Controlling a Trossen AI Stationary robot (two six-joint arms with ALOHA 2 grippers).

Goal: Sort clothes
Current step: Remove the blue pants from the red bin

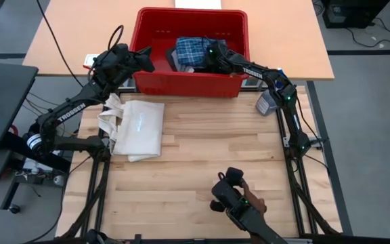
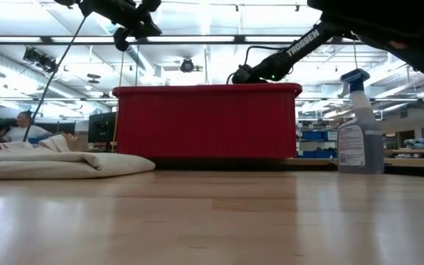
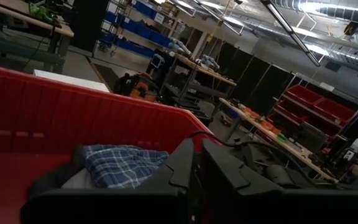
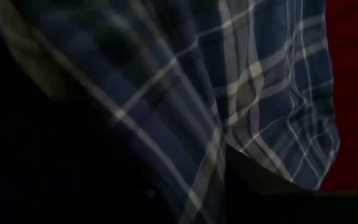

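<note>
The red bin (image 1: 191,78) stands at the far edge of the wooden table (image 1: 202,176), and both grippers are at it. The right gripper (image 1: 212,55) reaches down inside the bin, directly over the blue-and-white plaid cloth (image 1: 193,49); that cloth lies right under and just ahead of its fingers, on top of some dark fabric (image 1: 181,68) beside it. From the right wrist the plaid fills nearly everything and the fingers are lost in shadow, so I cannot tell whether they are parted or closed on anything. The left gripper (image 1: 143,59) hangs at the bin's near-left corner, with the plaid cloth (image 3: 124,165) a little ahead of it inside the bin; its two dark fingers (image 3: 182,171) sit close together, a narrow slit between them, holding nothing. A white tote bag (image 1: 135,127) lies folded on the table below the left arm, well clear of either gripper. A spray bottle (image 2: 359,125) stands beside the right arm, outside the bin. From table height the bin's wall hides all the clothes.
</note>
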